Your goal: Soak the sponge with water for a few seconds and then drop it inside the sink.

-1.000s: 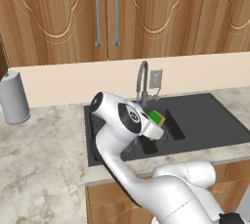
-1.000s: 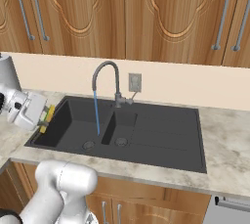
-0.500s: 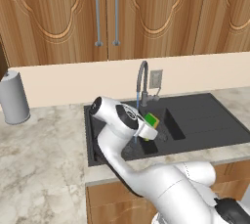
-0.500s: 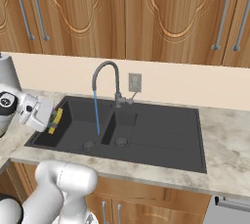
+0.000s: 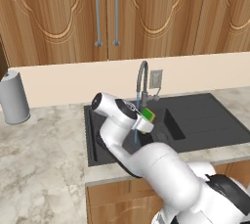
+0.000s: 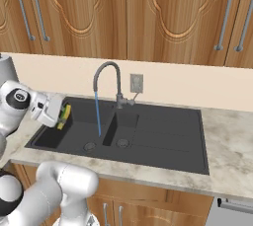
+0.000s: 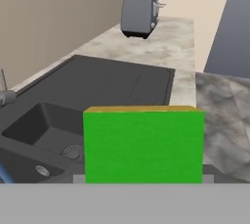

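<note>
Arm bent forward at frame center, gripper (image 5: pixel 148 116) clamped on sponge (image 5: pixel 148 115), pointing right.

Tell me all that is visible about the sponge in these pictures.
The sponge is a small flat rectangular block with a bright green face and a thin yellow layer along one edge. It looks soft and matte. The gripper is shut on it and holds it in the air above the counter's front edge, in front of the dark sink, lifted clear of the basin. In the right base view it stands apart from the water, on the side away from the drainboard. Nothing else touches it.
</note>
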Controlling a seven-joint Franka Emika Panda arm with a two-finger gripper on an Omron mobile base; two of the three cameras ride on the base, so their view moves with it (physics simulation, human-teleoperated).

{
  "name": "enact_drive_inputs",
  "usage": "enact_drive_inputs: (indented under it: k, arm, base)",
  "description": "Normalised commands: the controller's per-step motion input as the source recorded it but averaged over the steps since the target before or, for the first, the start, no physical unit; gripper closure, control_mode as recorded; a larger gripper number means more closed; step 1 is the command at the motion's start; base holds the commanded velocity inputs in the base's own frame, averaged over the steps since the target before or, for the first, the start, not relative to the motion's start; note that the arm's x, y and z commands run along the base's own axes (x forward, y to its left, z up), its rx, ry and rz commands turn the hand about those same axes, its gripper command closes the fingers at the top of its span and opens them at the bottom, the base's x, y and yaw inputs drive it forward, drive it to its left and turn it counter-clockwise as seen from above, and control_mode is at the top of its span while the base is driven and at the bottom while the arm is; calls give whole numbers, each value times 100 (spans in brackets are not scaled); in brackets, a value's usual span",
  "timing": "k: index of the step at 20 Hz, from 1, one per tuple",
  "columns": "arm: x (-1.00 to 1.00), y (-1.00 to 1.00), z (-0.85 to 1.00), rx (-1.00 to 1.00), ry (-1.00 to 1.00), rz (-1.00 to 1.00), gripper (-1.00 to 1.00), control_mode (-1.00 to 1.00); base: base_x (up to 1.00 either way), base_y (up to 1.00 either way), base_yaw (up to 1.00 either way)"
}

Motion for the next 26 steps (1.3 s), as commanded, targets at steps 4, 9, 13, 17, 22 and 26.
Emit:
enact_drive_inputs:
  k: [4, 9, 13, 17, 22, 26]
  arm:
    - [38, 0, -4, 0, 0, 0, 100, -100]
    - [32, 0, -10, 0, 0, 0, 100, -100]
    - [34, 0, -15, 0, 0, 0, 100, -100]
    - [32, -3, -22, 0, 0, 0, 100, -100]
    - [16, -14, -25, 0, 0, 0, 100, -100]
    - [13, -6, -13, 0, 0, 0, 100, -100]
  base:
    - [0, 0, 0]
    - [0, 0, 0]
    - [0, 0, 0]
    - [0, 0, 0]
    - [0, 0, 0]
    - [0, 0, 0]
